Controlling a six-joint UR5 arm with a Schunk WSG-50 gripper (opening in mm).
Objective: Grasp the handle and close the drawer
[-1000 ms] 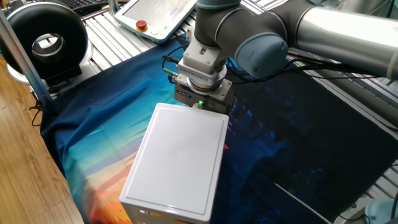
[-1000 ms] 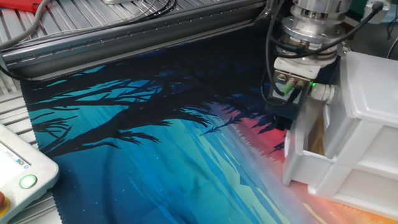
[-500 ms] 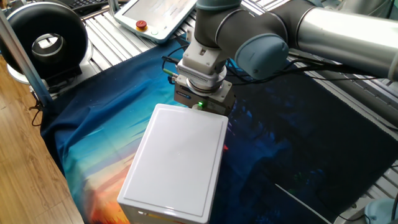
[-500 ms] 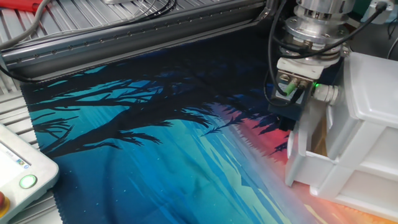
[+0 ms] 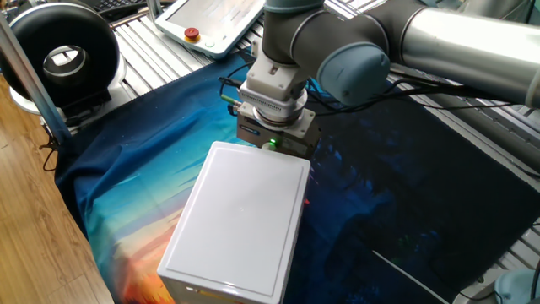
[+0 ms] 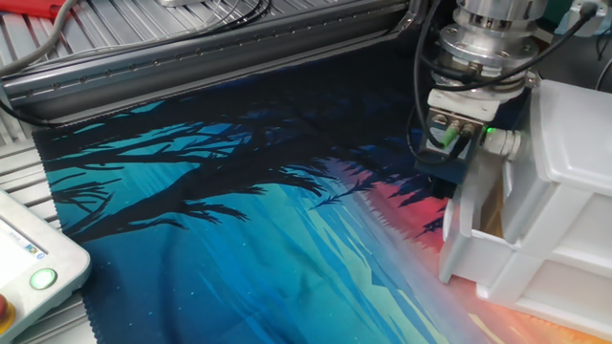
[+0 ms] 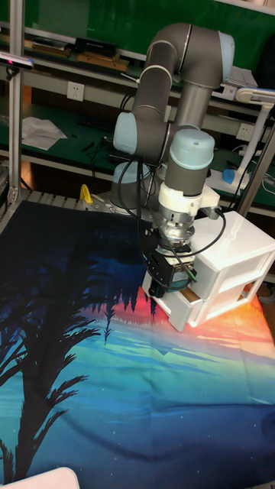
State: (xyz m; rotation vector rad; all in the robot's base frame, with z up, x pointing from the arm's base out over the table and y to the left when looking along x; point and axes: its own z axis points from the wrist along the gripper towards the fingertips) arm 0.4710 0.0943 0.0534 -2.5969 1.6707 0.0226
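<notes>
On the cloth, task progress: you have the drawer point(image 6: 478, 229) partly shut; its thin front panel stands a little way off the white box, and a gap with a brownish interior shows behind it in the other fixed view. What you have left, as I judge it, is the last short push until the panel sits flush.
Room: you work at a bench with green-backed shelving, wall sockets and papers behind the arm in the tall fixed view; a wooden floor shows at one edge of one fixed view.
Surface: your table is slatted metal point(image 5: 143, 63), covered by a printed cloth point(image 6: 239, 239) of dark trees over blue, turning orange-red near the box.
Arm: your grey arm point(image 7: 179, 69) bends down over the box's front end, wrist pointing at the cloth.
Box: the white drawer unit point(image 5: 240, 219) lies on the cloth's orange part, its flat top bare.
Other items: a black round fan point(image 5: 59, 55) and a white pendant with a red button point(image 5: 211, 21) sit off the cloth.
Gripper: your gripper point(image 7: 164, 286) hangs right at the front panel, green light on; the fingers are dark and hidden, so I cannot tell whether they pinch anything.
Handle: I cannot make it out; the pale knob point(image 6: 504, 143) by the green light is a cable connector on the gripper body.
</notes>
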